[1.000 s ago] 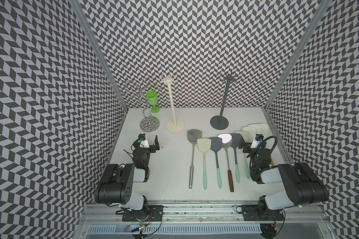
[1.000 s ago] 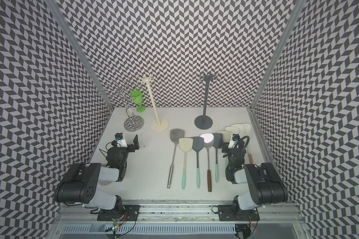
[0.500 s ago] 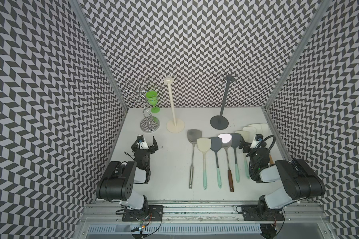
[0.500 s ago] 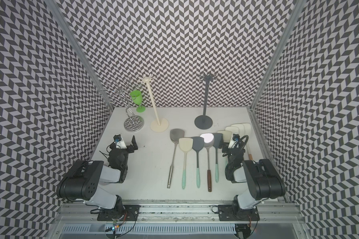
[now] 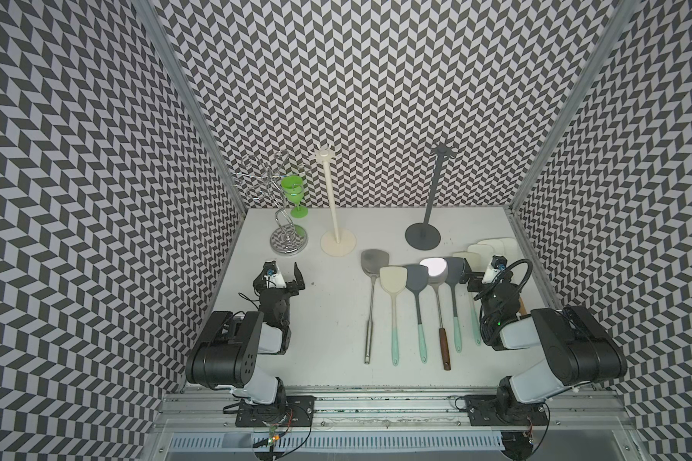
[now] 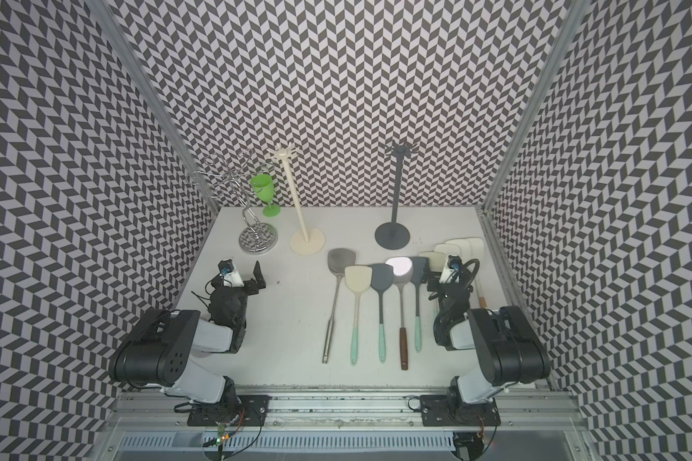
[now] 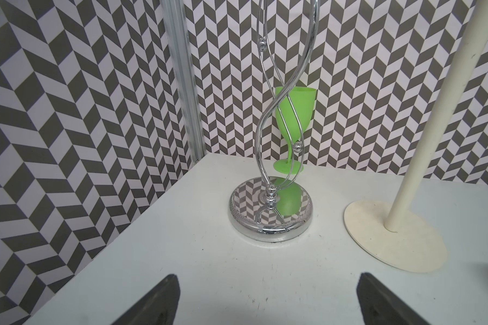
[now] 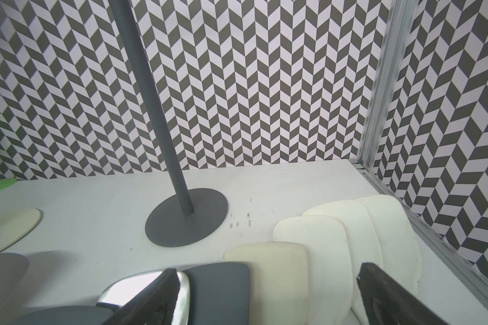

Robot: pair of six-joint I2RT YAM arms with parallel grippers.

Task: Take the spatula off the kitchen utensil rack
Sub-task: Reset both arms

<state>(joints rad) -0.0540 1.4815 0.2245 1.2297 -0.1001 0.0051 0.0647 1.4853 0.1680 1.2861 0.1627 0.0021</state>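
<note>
Two utensil racks stand at the back: a cream rack (image 5: pixel 332 207) (image 6: pixel 296 203) and a dark grey rack (image 5: pixel 432 195) (image 6: pixel 394 191). The hooks at the top of both carry nothing. Several spatulas lie flat in a row on the white table: a steel one (image 5: pixel 371 261), a cream one (image 5: pixel 393 279), a dark grey one (image 5: pixel 416 277) and a shiny one with a wooden handle (image 5: pixel 434 267). My left gripper (image 5: pixel 280 275) (image 7: pixel 268 281) is open and low over bare table, facing the chrome wire stand's base. My right gripper (image 5: pixel 488 275) (image 8: pixel 268 270) is open above the overlapping spatula blades at the right, holding nothing.
A chrome wire stand (image 5: pixel 288 239) (image 7: pixel 271 213) and a green plastic goblet (image 5: pixel 294 195) (image 7: pixel 293 118) occupy the back left corner. A stack of cream spatulas (image 5: pixel 492 247) (image 8: pixel 350 230) lies against the right wall. Patterned walls close in three sides.
Both arms have shifted only slightly near their bases. Both grippers stay open, and nothing on the table has moved.
</note>
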